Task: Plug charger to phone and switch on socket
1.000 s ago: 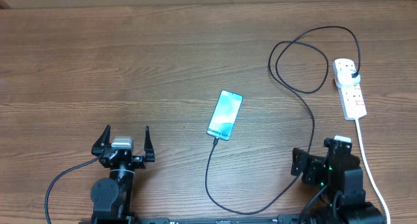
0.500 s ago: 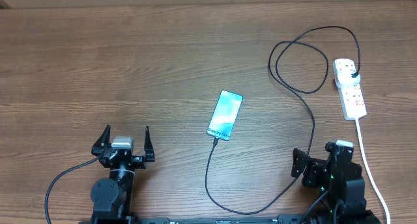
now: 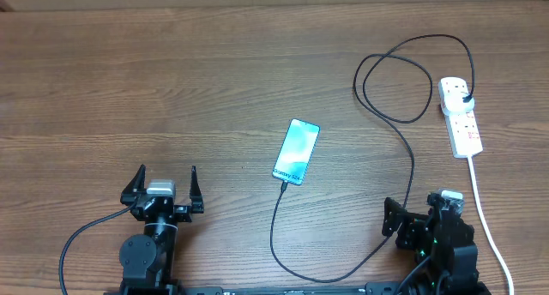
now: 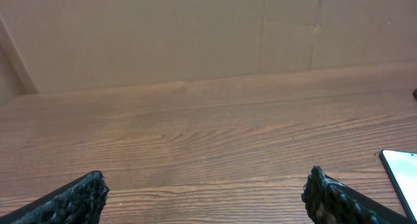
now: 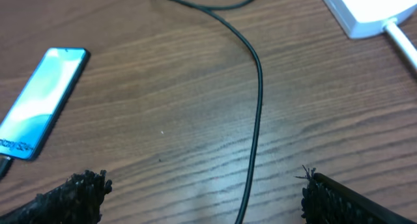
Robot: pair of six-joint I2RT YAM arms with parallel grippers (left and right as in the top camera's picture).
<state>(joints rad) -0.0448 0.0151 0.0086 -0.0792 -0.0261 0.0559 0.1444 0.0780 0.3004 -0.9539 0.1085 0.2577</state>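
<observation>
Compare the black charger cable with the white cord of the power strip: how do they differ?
The charger is thin and black; the white cord is thicker. The charger loops widely; the white cord runs almost straight. The charger runs from the socket to the phone; the white cord leaves the picture. Both meet the socket.

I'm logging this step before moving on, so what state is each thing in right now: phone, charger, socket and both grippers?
phone: lying flat, screen lit, cable joined at its lower edge.
charger: plug seated in the socket, tip at the phone, cable slack in loops.
socket: lying flat, one outlet taken; switch position too small to tell.
left gripper: jaws open, empty.
right gripper: jaws open, empty.
</observation>
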